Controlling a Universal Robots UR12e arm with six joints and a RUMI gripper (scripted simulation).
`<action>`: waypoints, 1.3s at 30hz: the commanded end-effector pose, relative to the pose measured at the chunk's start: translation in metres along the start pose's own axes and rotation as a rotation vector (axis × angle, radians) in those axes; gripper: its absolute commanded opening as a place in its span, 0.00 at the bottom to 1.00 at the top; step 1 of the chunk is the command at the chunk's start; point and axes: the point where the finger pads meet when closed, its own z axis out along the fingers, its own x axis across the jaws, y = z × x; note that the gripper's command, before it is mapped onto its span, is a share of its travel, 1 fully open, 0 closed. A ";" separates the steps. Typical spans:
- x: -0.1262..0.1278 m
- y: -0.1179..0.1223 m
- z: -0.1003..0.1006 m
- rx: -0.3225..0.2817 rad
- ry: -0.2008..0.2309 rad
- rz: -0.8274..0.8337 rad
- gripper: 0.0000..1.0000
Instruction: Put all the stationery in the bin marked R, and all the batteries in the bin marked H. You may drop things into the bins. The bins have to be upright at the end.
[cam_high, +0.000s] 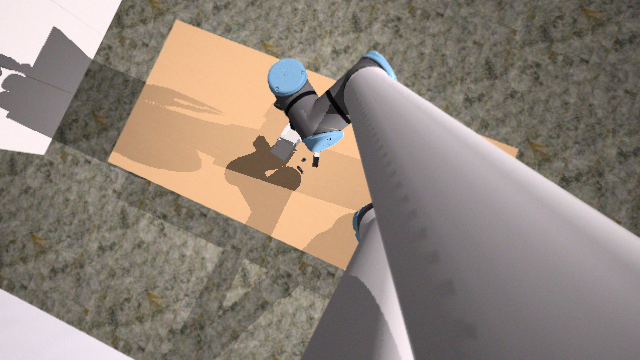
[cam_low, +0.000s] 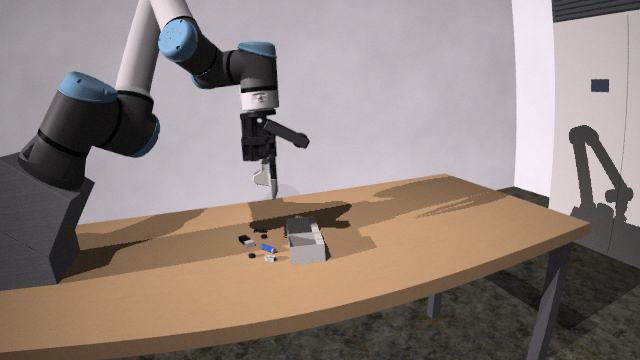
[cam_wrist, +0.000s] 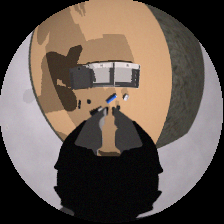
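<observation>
My gripper (cam_low: 274, 195) (cam_wrist: 110, 107) is shut and empty, high above the table. Grey-white bins (cam_high: 284, 150) (cam_low: 307, 253) stand upright in a row on the table; their letters are not readable. A blue cylinder, like a battery (cam_low: 268, 248) (cam_wrist: 111, 98), lies beside them. Near it lie a small white-silver piece (cam_low: 270, 258) (cam_wrist: 126, 97), a black-and-white block (cam_high: 316, 160) (cam_low: 246, 241), a small black piece (cam_low: 251, 255) (cam_wrist: 118, 108), another black piece (cam_low: 264, 236) (cam_wrist: 89, 101) and a thin black piece (cam_high: 300, 170) (cam_wrist: 79, 104). What the black pieces are is unclear.
The wooden table (cam_high: 165, 60) (cam_low: 450, 260) carries the bins and loose pieces. The arm's shadow falls over part of the bins and the table behind them. The arm's grey base (cam_low: 35, 225) stands at the table's left end in the exterior view. A wall (cam_low: 400, 90) is behind.
</observation>
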 end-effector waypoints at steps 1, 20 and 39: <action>0.021 -0.025 0.027 0.002 0.002 0.000 0.04; 0.051 -0.053 0.067 0.002 0.002 0.000 0.04; 0.051 -0.053 0.110 0.002 0.002 0.000 0.04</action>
